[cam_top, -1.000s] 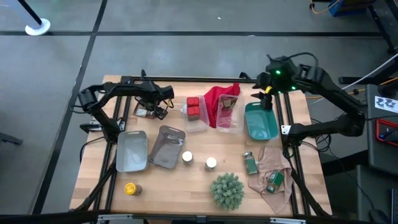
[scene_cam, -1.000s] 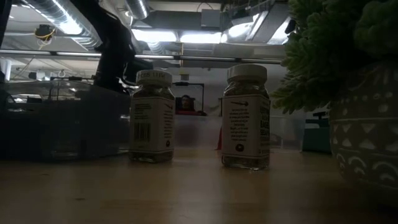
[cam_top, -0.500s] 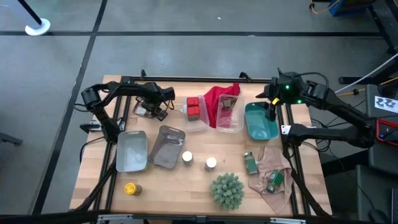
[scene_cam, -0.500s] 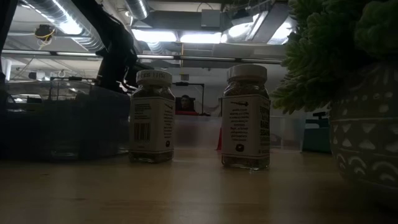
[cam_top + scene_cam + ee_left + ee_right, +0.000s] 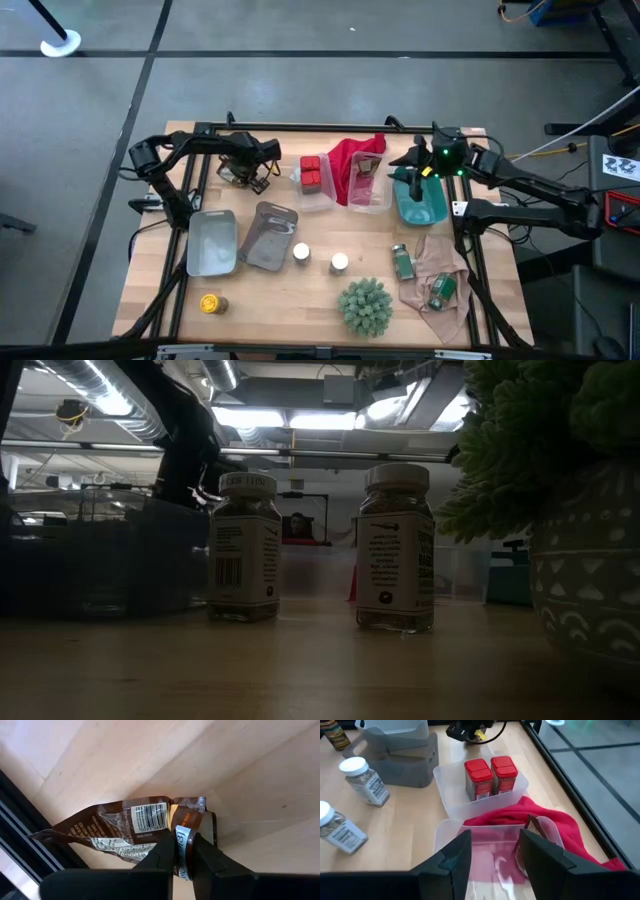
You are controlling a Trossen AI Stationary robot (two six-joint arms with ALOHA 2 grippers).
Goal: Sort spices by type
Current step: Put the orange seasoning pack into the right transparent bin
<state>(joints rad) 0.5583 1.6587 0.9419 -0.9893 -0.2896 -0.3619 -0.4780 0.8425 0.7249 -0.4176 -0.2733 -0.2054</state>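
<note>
- Left gripper [image 5: 182, 851]: jaws closed tight on the edge of a brown spice packet [image 5: 125, 827], which lies flat on the bench [image 5: 300, 290] at its far left corner. The packet shows a barcode and white print; its body is crumpled.
- In the high view the left gripper [image 5: 243, 172] sits over that packet [image 5: 234, 176], just left of the clear tub.
- Right gripper [image 5: 492, 851]: jaws stand apart with nothing between them. It hangs above a clear bin [image 5: 485, 845] that holds another brown packet [image 5: 532, 832] and sits on part of a red cloth [image 5: 555, 827].
- In the high view the right gripper [image 5: 420, 172] is over the teal tray [image 5: 420, 205], at the far right of the bench.
- Two red tins [image 5: 490, 775] stand side by side in a clear tub [image 5: 447, 785], beside the red cloth.
- Two white-capped jars [image 5: 318, 257] stand upright on the bare bench near its middle, slightly apart from each other; the low view shows them [image 5: 395, 550] with printed labels.
- Two grey trays [image 5: 240, 240] lie left of those jars.
- A yellow-capped jar [image 5: 211, 303] stands at the near left corner.
- Two green-labelled jars [image 5: 420, 275] lie at the near right, one on a beige cloth [image 5: 430, 270], the other at its edge.
- A spiky green plant [image 5: 365, 305] stands at the near edge.
</note>
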